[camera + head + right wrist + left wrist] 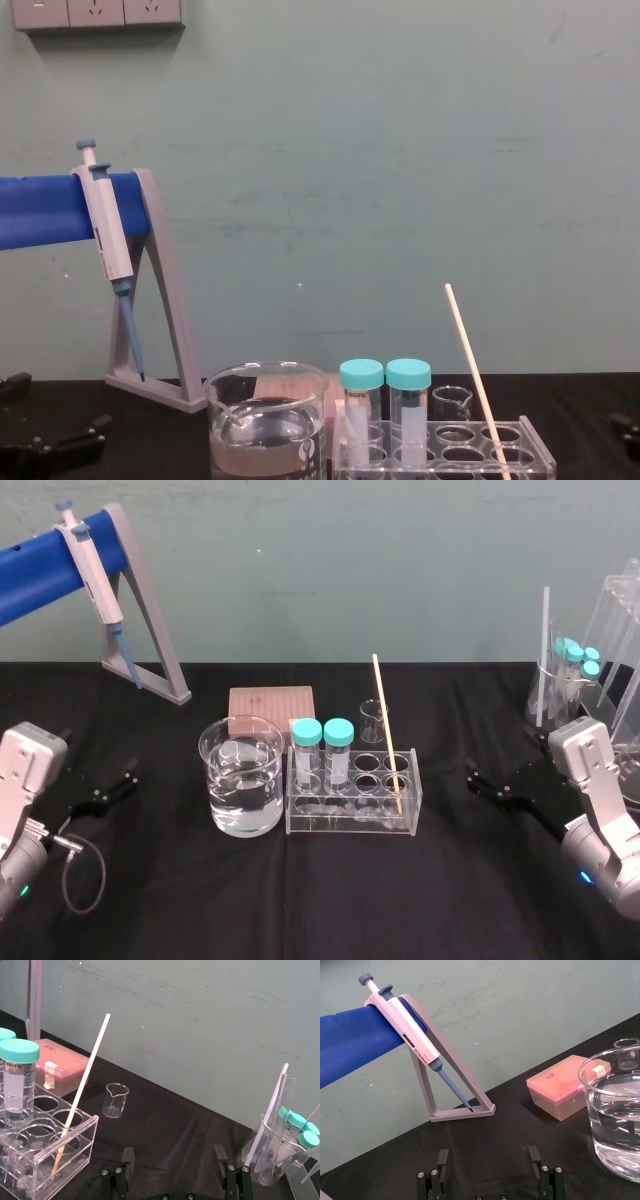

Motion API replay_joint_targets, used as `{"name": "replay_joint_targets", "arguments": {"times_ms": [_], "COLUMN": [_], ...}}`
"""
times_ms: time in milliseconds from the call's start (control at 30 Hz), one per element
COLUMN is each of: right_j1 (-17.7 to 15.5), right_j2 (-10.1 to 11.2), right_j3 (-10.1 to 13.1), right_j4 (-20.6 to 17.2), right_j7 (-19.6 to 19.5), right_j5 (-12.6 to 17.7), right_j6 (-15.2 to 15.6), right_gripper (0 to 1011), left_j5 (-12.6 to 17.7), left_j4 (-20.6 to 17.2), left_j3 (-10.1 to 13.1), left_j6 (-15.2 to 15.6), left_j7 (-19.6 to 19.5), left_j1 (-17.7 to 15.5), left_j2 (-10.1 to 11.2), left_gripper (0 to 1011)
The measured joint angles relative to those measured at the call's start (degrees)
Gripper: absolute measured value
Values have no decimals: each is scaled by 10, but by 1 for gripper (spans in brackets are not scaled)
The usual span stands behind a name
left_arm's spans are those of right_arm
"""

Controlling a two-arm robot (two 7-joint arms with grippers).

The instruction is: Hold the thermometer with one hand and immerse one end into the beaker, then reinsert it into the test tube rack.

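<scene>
Head view: one thermometer (388, 735), two tubes (307, 745), one beaker (217, 780); left fingers (443, 1160), right fingers (219, 1157) apart.

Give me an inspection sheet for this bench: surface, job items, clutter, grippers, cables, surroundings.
Surface: black cloth table, no spills seen.
Job's things: thin cream rod thermometer leans in a right-end hole of the clear acrylic test tube rack; wide clear glass beaker, part filled with clear liquid, stands left of the rack.
Clutter: two teal-capped tubes in the rack; tiny clear beaker and pink tip box behind it; grey pipette on grey A-frame stand, far left; clear flask with tubes, far right.
Grippers: left gripper and right gripper both open, holding nothing, at the table's sides.
Cables: grey cable looped beside the left arm.
Surroundings: teal wall; wall sockets.
</scene>
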Motion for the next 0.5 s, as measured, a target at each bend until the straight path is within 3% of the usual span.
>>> {"name": "replay_joint_targets", "arguments": {"times_ms": [500], "right_j1": [0], "right_j2": [0], "right_j3": [0], "right_j4": [0], "right_j7": [0], "right_j5": [0], "right_j6": [0], "right_gripper": [1003], "left_j5": [0], "left_j4": [0], "left_j3": [0], "left_j6": [0], "left_j7": [0], "left_j1": [0], "left_j2": [0], "left_gripper": [1004]}}
